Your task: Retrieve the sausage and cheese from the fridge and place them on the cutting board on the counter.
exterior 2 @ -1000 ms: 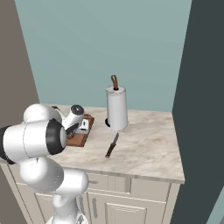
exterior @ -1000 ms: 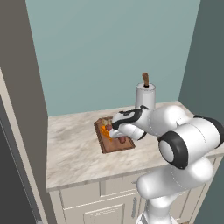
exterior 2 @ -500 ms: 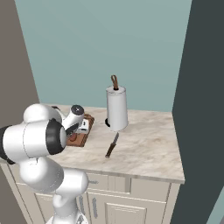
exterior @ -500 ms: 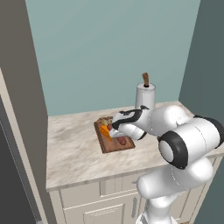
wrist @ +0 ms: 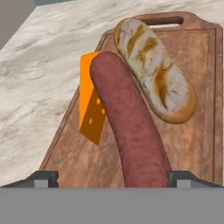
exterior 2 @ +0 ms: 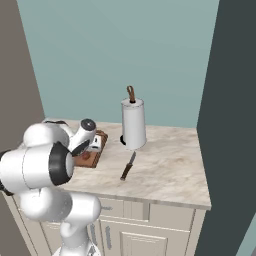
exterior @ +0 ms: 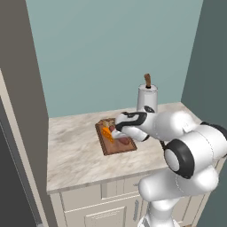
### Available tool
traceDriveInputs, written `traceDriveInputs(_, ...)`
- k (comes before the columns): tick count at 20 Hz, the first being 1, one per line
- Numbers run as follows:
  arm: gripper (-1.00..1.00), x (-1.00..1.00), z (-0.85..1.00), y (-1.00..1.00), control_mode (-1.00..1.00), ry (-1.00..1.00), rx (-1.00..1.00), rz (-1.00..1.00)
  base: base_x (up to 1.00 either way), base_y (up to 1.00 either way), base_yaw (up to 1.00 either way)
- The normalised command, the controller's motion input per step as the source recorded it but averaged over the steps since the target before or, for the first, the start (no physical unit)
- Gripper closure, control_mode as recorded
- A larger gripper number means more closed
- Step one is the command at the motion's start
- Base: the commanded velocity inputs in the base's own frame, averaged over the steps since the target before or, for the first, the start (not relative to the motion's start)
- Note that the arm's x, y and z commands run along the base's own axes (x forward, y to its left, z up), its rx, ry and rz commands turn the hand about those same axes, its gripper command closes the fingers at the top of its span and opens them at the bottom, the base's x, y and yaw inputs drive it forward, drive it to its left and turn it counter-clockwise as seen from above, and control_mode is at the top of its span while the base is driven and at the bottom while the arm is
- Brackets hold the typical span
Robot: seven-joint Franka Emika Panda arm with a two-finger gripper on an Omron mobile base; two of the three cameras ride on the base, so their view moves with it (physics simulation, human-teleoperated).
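Gripper: the gripper (wrist: 112, 178) hangs low over the cutting board, its two dark fingertips (wrist: 43, 178) spread wide on either side of the sausage's near end, not pinching it; from the left base view the gripper (exterior: 116, 130) sits above the board's middle
Sausage: the sausage (wrist: 127, 127) lies on the cutting board, running lengthwise between the spread fingertips, slightly curved; in the left base view it shows as a reddish piece (exterior: 123, 141) below the hand
Cheese: the cheese (wrist: 90, 105), an orange wedge with small holes, stands on edge against the sausage's far left side, resting on the board; seen too at (exterior: 107, 133)
Bread: a browned bread loaf (wrist: 154, 69) lies on the board just right of the sausage, touching it near the far end
Cutting board: the brown wooden cutting board (wrist: 196, 131) rests flat on the desk (exterior: 75, 153), handle slot at the far end; its edge shows at (exterior 2: 95, 160)
Paper towel: a paper towel roll (exterior 2: 133, 123) stands upright on the desk, well right of the board
Knife: a knife (exterior 2: 128, 166) lies flat on the desk in front of the roll
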Motion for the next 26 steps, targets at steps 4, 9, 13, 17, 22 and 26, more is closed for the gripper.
traceDriveInputs(4, -1.00, -0.58, 0.86, 0.00, -1.00, -0.01, 0.00, 0.00, 0.00, 0.00, 0.00)
traceDriveInputs(9, -1.00, -0.78, 0.90, 0.00, -1.00, -0.02, 0.00, 0.00, 0.00, 0.00, 0.00)
traceDriveInputs(13, -1.00, -0.78, 0.82, 0.00, -1.00, 0.00, 0.00, 0.00, 0.00, 0.00, 0.00)
traceDriveInputs(17, -1.00, -1.00, 0.63, 0.00, -1.00, 0.00, -0.01, 0.00, 0.00, 0.00, 0.00)
traceDriveInputs(22, -1.00, -1.00, 0.43, -0.04, -1.00, 0.00, -0.02, 0.00, 0.00, 0.00, 0.00)
traceDriveInputs(26, -1.00, -0.97, 0.28, -0.25, -1.00, -0.01, -0.06, -0.03, 0.00, 0.00, 0.00)
